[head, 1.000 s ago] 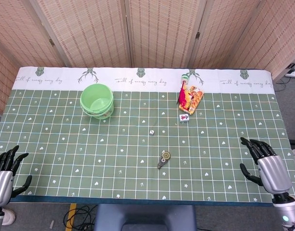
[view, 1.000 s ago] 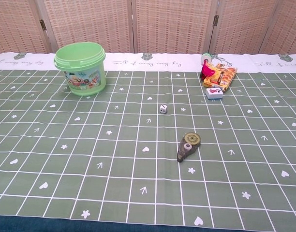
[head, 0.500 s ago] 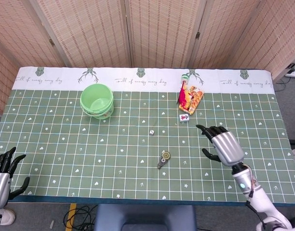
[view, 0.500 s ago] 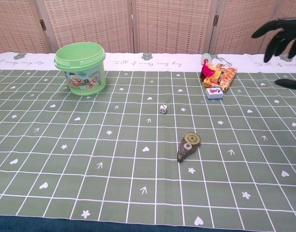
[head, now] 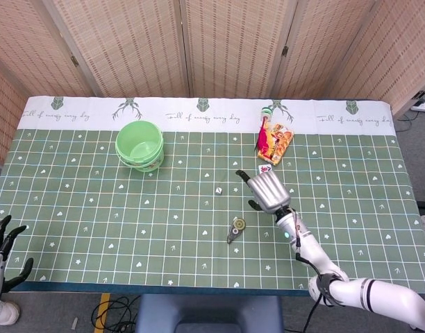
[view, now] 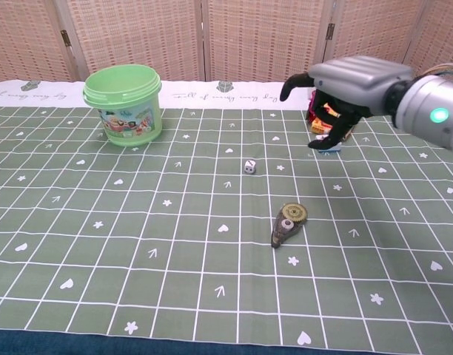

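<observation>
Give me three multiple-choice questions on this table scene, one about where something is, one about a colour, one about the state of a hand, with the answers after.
1. Where does the die lie?
A. inside the bucket
B. on the cloth between the bucket and the snack packet
C. under the tape dispenser

2. What colour is the bucket?
A. light green
B. red
C. blue

3. How is the right hand?
A. gripping the die
B. resting flat on the cloth
C. above the table, fingers apart, holding nothing

Answers:
1 B: the die sits on bare cloth, with the snack packet off to one side and the bucket to the other.
2 A: its wall and rim are pale green.
3 C: the chest view shows it raised with nothing in it.
</observation>
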Tool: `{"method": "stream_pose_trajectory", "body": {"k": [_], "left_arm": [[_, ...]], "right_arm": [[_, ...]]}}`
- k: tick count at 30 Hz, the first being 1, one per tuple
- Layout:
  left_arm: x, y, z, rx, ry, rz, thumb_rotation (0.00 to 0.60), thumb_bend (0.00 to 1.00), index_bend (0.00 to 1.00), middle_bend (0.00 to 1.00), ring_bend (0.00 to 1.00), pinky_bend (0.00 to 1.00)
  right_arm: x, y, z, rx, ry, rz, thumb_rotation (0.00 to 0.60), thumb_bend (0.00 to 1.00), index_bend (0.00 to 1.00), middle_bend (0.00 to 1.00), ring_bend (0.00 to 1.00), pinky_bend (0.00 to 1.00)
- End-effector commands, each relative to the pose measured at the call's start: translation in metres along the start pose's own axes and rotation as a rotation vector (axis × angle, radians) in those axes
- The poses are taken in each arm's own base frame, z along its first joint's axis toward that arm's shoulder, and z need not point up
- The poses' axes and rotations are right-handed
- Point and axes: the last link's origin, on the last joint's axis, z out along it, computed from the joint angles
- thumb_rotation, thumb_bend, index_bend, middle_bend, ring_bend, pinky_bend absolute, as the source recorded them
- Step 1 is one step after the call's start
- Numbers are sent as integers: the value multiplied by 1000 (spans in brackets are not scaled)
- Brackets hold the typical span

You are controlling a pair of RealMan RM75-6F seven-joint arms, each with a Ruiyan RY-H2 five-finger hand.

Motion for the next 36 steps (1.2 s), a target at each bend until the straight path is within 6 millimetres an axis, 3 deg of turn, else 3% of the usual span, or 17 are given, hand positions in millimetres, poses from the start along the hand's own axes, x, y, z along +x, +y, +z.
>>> {"method": "stream_pose_trajectory", "body": {"k": [1, 6, 15, 36], "left_arm": [[0, -1, 0, 2, 0, 3, 600, 386, 201, 17, 25, 92], [-1, -2, -1, 4, -5, 5, 600, 386, 201, 17, 25, 92], [-2, -7, -2, 21, -7, 6, 600, 386, 201, 17, 25, 92], [-3, -20, -7, 59, -10, 7, 600, 386, 201, 17, 25, 92]], "right_arm": [[-8, -17, 25, -2, -39, -24, 600, 201, 264, 891, 930, 918], [-19, -28, 43, -16, -90, -50, 600, 216, 289, 958, 995, 977], [-36, -49, 68, -22, -155, -84, 600, 240, 337, 985, 1000, 1000], [-55, -63, 89, -36, -203, -92, 600, 254, 408, 986, 1000, 1000]]}}
